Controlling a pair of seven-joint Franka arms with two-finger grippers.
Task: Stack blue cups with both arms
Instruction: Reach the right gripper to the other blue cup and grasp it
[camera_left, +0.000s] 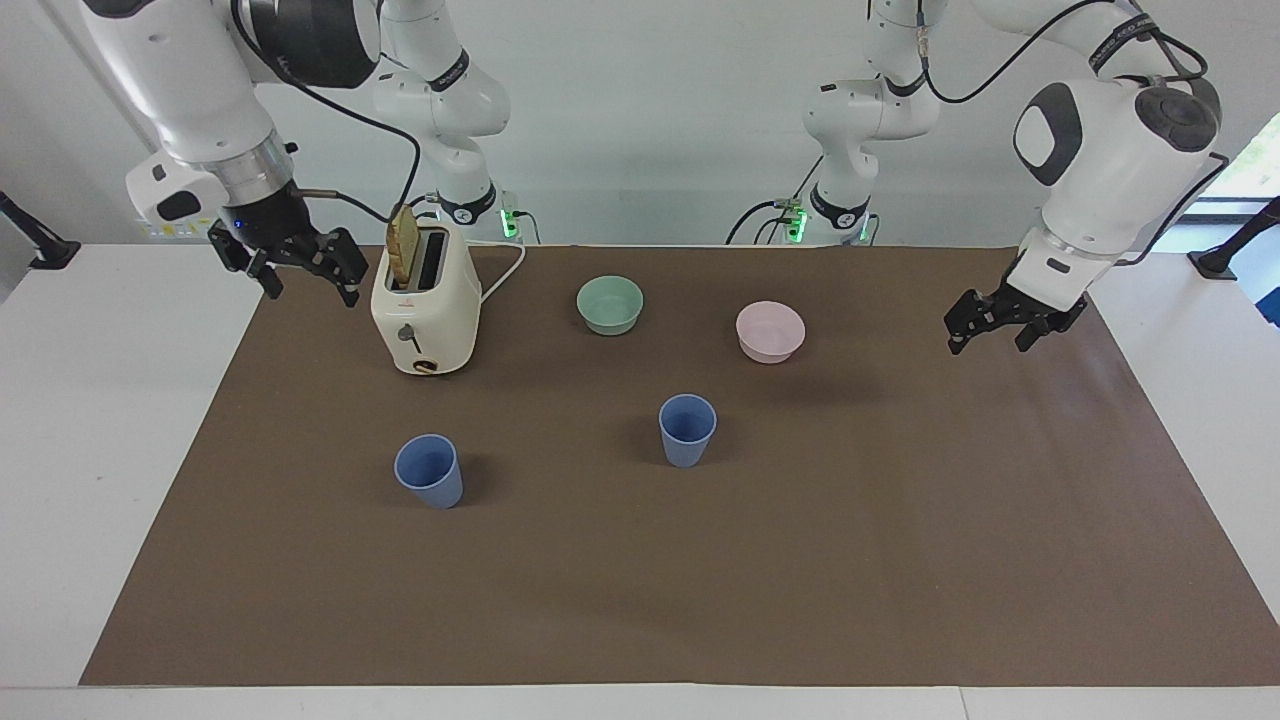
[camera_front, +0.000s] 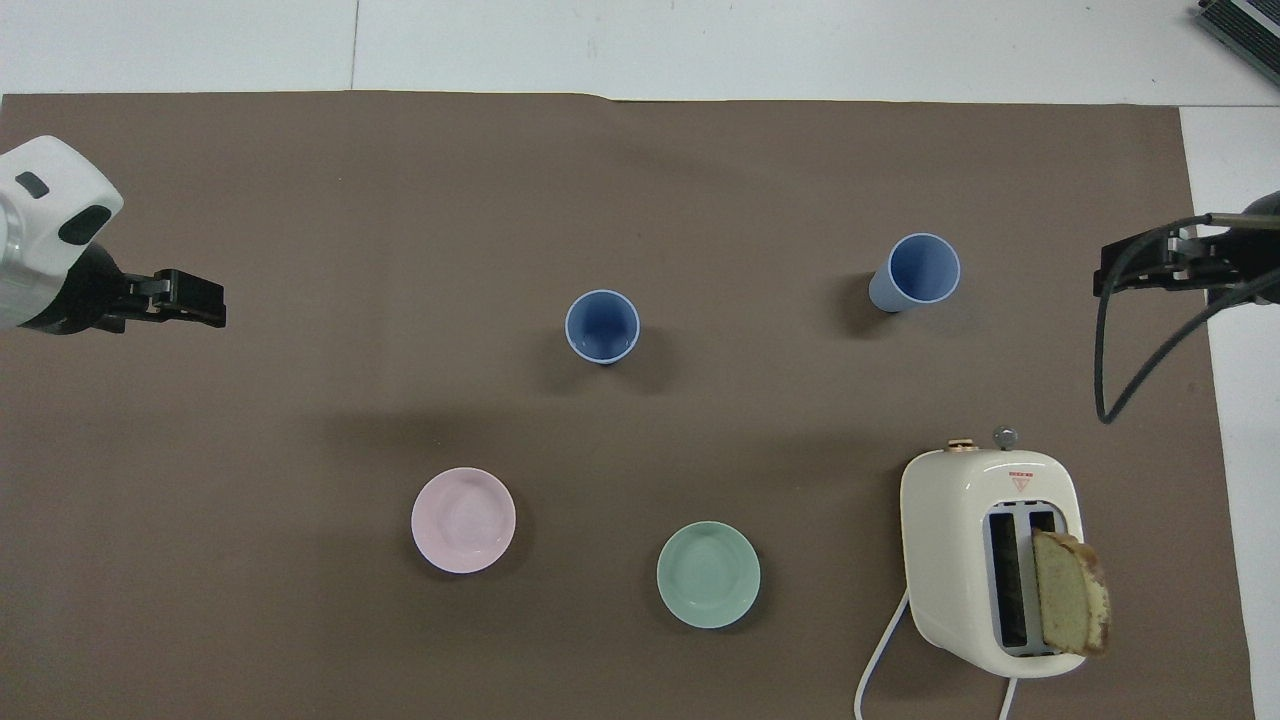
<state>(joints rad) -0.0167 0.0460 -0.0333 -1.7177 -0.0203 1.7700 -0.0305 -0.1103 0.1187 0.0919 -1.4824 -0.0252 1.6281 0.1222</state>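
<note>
The left arm's black two-finger hand (camera_left: 985, 325) hangs empty, fingers spread, over the brown mat at its own end of the table (camera_left: 90, 420). The right arm's black hand (camera_left: 297, 265) hovers empty and spread beside the cream toaster (camera_left: 425, 305) holding a bread slice (camera_left: 402, 243). Neither touches anything. Two matte periwinkle-blue plastic tumblers stand upright and well apart: one (camera_left: 687, 430) mid-mat, the other (camera_left: 429, 471) toward the right arm's end. Stacking looks unstarted. A mint-green bowl (camera_left: 610, 304) and pink bowl (camera_left: 770, 331) sit nearer the robots, clear of both cups.
</note>
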